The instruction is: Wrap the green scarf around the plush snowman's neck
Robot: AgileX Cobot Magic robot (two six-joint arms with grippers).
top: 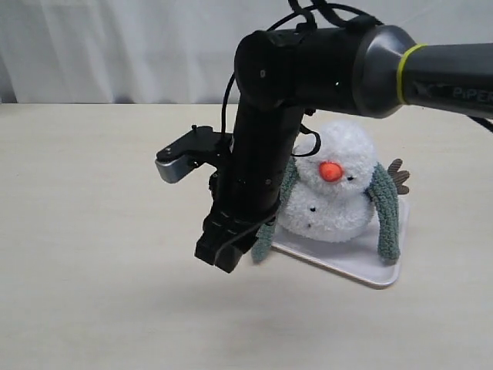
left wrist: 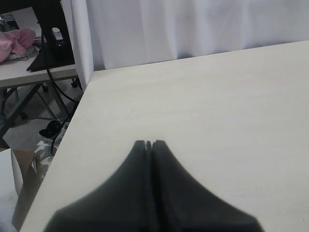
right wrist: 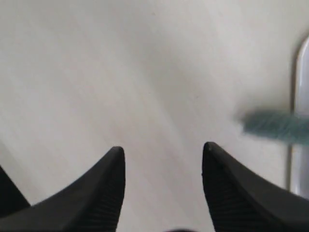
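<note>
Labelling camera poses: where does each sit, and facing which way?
Exterior view: off the arms, facing the plush snowman on its white tray; the right arm crosses in front.
Left wrist view: on the left arm, looking past the shut left gripper across the table to a curtain.
Right wrist view: on the right arm, looking down at the table past the open right gripper.
Shared: exterior and right wrist both show the green scarf end by the tray.

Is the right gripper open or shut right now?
Open: the right gripper's black ribbed fingers stand well apart, pale wooden table showing between them, nothing held.
</note>
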